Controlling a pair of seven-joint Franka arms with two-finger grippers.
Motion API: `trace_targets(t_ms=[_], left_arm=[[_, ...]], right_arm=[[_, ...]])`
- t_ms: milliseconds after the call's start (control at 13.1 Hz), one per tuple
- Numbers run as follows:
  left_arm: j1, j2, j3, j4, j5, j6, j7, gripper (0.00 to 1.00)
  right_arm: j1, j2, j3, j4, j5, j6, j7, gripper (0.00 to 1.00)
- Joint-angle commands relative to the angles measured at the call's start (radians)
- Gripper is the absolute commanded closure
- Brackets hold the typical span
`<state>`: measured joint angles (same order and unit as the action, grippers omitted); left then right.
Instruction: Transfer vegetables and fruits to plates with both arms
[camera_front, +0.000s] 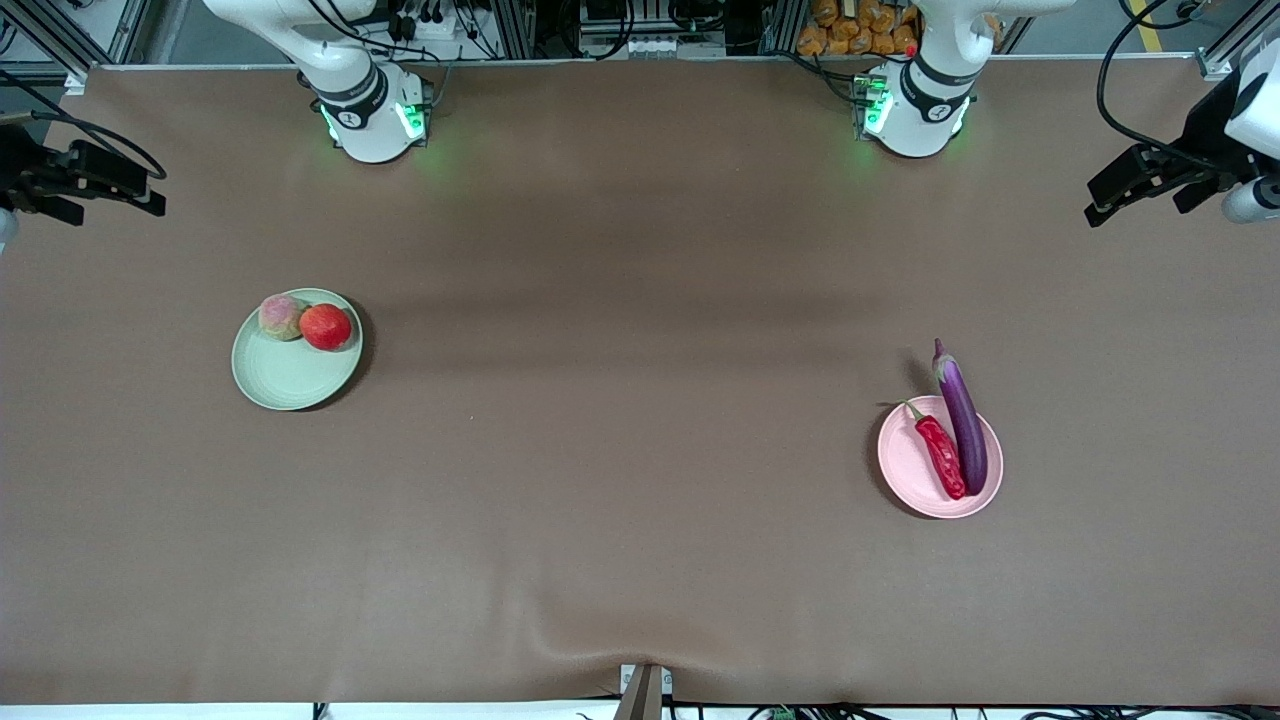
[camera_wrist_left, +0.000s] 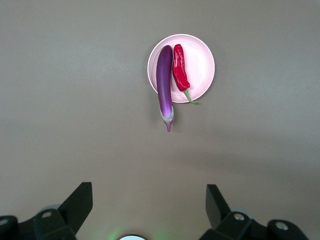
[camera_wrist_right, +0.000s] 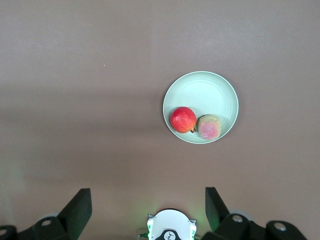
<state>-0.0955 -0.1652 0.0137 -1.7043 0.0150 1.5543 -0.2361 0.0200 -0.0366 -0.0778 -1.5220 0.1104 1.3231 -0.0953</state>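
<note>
The pale green plate lies toward the right arm's end of the table. A red pomegranate and a fuzzy peach rest side by side on it. Toward the left arm's end, the pink plate carries a red chili. The purple eggplant lies beside the chili, its stem end overhanging the rim. My left gripper hangs open and empty high over the table in front of its own base. My right gripper does the same. Both hands show in the front view.
Brown matting covers the whole table. The two arm bases glow green along the edge farthest from the front camera. My black grippers reach in over both ends of the table.
</note>
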Motion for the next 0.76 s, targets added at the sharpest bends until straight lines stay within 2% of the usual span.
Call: trace_targets(t_ms=[0,153,305,534,687], left_arm=[[0.003,-0.016,-0.003,-0.009,-0.039,0.012,0.023,0.0],[0.011,-0.017,-0.001,-0.008,-0.049,0.013,0.03,0.0],[0.013,-0.016,-0.001,-0.008,-0.049,0.032,0.053,0.0],[0.011,-0.002,0.0,0.005,-0.032,0.035,0.109,0.0],[0.011,0.006,0.0,0.021,-0.027,0.033,0.144,0.0]], right_arm=[[-0.028,-0.054,0.043,-0.064,-0.064,0.034,-0.049,0.0],[-0.028,0.002,0.046,0.046,-0.148,0.022,-0.24,0.0],[-0.026,0.03,0.046,0.127,-0.159,-0.022,-0.264,0.0],[-0.057,0.026,0.035,0.132,-0.059,-0.059,-0.274,0.0],[-0.083,0.027,0.029,0.134,-0.028,-0.059,-0.271,0.0]])
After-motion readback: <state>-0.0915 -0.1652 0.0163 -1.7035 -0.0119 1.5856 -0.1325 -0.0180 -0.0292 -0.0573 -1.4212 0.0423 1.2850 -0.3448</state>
